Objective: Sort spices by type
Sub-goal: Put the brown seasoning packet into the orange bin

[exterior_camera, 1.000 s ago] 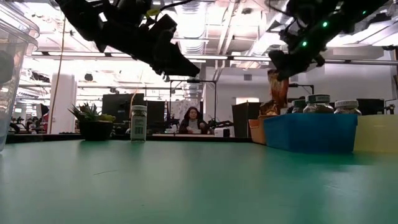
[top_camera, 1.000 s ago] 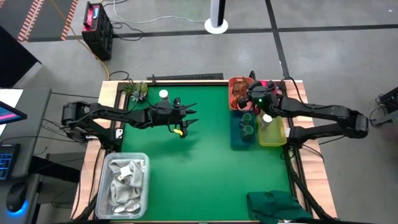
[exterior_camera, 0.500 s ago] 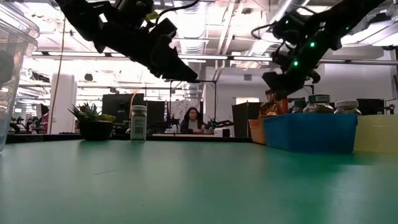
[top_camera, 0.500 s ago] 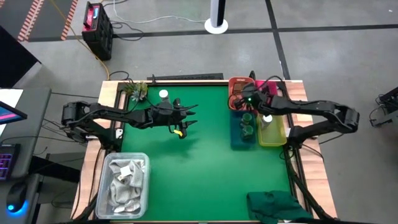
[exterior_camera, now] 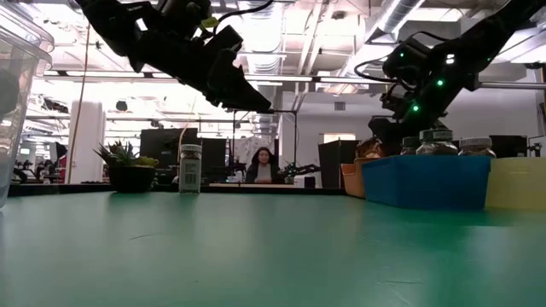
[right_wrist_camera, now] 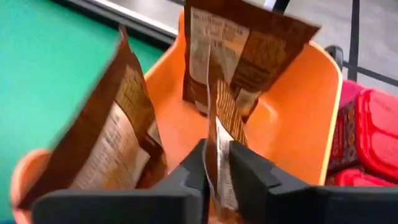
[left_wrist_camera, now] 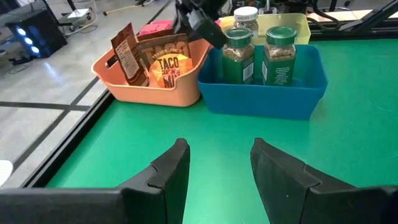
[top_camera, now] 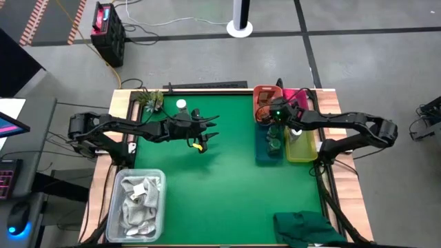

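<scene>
A: Checking high view: right gripper [top_camera: 271,112] over orange bin [top_camera: 257,94], upper right; left gripper [top_camera: 209,130] hovering mid-table, fingers apart, empty.

B: Right wrist view: fingers around brown spice packet [right_wrist_camera: 219,140] edge. Thin, floppy, light; grip unclear.

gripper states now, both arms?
Left gripper: open, empty, above the mat.
Right gripper: around a brown packet in the orange bin; grip unclear.

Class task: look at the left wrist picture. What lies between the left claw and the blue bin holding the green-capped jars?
Only bare green table: nothing sits between the left claw and the blue bin, as the left wrist view shows.
</scene>
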